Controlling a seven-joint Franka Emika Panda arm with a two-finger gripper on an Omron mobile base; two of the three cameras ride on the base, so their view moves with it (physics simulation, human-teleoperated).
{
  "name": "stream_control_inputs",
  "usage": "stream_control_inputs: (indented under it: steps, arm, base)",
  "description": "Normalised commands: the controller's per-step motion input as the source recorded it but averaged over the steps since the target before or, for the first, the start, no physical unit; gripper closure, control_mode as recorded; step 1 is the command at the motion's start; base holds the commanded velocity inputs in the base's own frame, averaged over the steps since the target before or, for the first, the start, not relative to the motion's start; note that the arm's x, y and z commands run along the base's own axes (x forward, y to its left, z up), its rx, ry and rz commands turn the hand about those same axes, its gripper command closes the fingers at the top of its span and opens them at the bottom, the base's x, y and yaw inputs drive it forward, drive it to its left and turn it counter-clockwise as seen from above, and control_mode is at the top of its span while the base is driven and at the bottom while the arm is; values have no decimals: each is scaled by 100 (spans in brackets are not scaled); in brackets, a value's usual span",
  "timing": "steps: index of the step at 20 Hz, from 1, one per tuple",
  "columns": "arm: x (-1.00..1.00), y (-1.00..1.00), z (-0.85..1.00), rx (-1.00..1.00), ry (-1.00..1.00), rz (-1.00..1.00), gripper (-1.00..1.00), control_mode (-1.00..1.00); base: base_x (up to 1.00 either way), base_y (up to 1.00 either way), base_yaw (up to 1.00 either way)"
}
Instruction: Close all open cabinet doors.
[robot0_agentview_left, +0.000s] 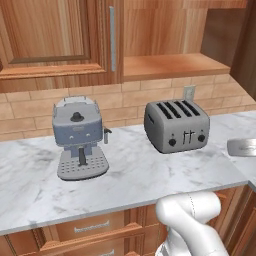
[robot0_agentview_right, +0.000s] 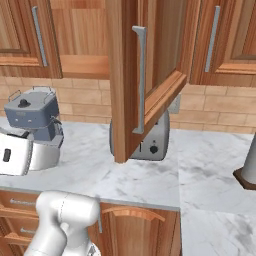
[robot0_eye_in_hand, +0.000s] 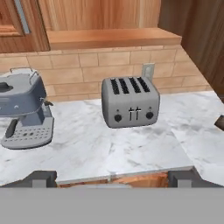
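One cabinet door (robot0_agentview_right: 150, 75) stands swung out over the counter, its silver bar handle (robot0_agentview_right: 140, 80) facing me; it appears as a dark wood slab at the right edge (robot0_agentview_left: 245, 40) (robot0_eye_in_hand: 199, 39). Beside it the cabinet's bare shelf (robot0_agentview_left: 170, 65) (robot0_eye_in_hand: 109, 38) is exposed. The neighbouring doors are shut: one on the left (robot0_agentview_left: 50, 35) (robot0_agentview_right: 20, 30) (robot0_eye_in_hand: 17, 22) and one on the right (robot0_agentview_right: 227, 40). My gripper (robot0_eye_in_hand: 113, 179) is open and holds nothing. It hovers high in front of the counter, about level with the open door's lower part, pointing at the toaster.
A silver toaster (robot0_agentview_left: 176, 125) (robot0_eye_in_hand: 130, 101) and a blue-grey coffee machine (robot0_agentview_left: 80, 140) (robot0_eye_in_hand: 24, 111) stand on the marble counter (robot0_agentview_left: 135, 175). A grey upright object on a dark base (robot0_agentview_right: 247, 167) stands at far right. Drawer fronts (robot0_agentview_left: 92, 227) sit below the counter.
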Motion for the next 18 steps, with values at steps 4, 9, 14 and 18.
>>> stream_control_inputs:
  steps: [4,9,14,18]
  arm:
    - [-40,-48,0,0,-18,6,-100,-100]
    - [-12,-62,0,0,-18,1,-100,-100]
    - [-1,-65,0,0,-22,0,-100,-100]
    - [0,-61,0,0,-17,0,-100,-100]
  base:
    - [0,0,0]
    - [0,0,0]
    - [0,0,0]
    - [0,0,0]
